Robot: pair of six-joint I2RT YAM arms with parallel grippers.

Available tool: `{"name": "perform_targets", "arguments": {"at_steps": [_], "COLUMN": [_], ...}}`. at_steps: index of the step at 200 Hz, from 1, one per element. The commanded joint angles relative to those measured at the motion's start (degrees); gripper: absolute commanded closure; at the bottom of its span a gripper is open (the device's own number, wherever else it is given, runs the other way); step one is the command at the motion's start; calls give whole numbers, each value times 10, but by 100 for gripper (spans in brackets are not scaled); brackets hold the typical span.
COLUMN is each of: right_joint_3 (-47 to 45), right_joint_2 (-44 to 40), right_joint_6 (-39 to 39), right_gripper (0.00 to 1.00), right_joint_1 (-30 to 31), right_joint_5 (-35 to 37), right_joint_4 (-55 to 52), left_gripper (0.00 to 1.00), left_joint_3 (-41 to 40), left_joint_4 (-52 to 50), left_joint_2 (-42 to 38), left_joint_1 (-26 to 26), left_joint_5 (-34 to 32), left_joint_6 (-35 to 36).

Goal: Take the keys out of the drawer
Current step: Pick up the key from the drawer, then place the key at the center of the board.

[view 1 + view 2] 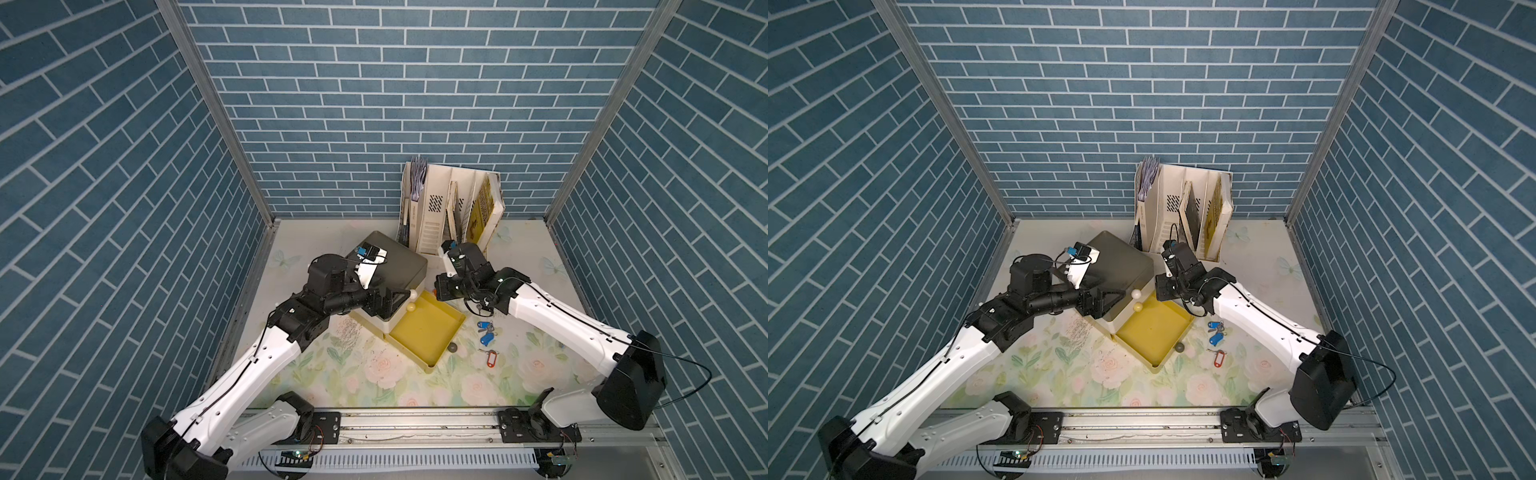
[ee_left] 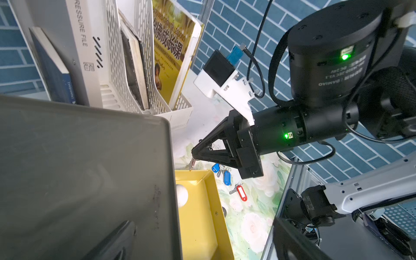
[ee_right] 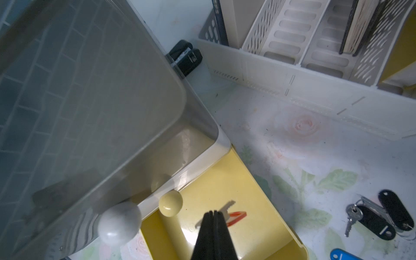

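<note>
Starting at the right jaws, we note them pressed fully together on a silver key (image 3: 227,206), its blade sticking out past the tips. A red tag (image 3: 236,217) shows just behind it, blurred; we cannot tell whether it hangs from that key. The held key sits over the inner end of the pulled-out yellow drawer (image 1: 424,328), just beside the front of the drawer unit (image 1: 399,257).

Left jaws: held in the air above the unit's front edge, higher than its grey lid. They stand wide open.

A white knob (image 3: 119,221) and a cream knob (image 3: 170,203) mark the two upper drawers.

On the floral worktop (image 1: 365,374), beside the drawer on the right arm's side, three sets lie in a loose row. The black-fob bunch (image 3: 378,217) is farthest back, then the blue-tagged bunch (image 1: 485,333), with the red-tagged key (image 1: 491,360) nearest the front rail.

A file rack (image 1: 440,208) holding books stands at the back wall, behind the unit.
</note>
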Motion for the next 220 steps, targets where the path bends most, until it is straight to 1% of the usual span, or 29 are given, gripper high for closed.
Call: {"name": "perform_targets", "arguments": {"at_steps": [1,38,67,112,165,197,220], "right_joint_3": [32,66,97,146,155,152,148], "right_joint_2": [-23,-38,-42,-49,-84,-112,-132], "right_joint_6": [17,11,-1,-14,-7,17,32], "right_gripper": [100,100,100,100,100,100,100], "right_joint_1": [-2,-3,-3,-3,-9,-15,-18], "right_joint_5": [11,20,29,51,82,111,126], "right_joint_4": [-17,-35,-58,-93,-125,-145,-161], "left_gripper": [0,0,0,0,0,0,0], "left_joint_3": [2,1,25,71,88,90,92], "left_joint_4": [31,68,70,82,100,118,122], "left_joint_2": [-9,-8,29,74,98,107,113], "left_joint_1": [-8,-16,-18,-23,-32,-52,-72], "left_joint_5": [9,-5,-10,-7,-5,-10,-25], "left_joint_6": [25,27,19,38,39,35,35]}}
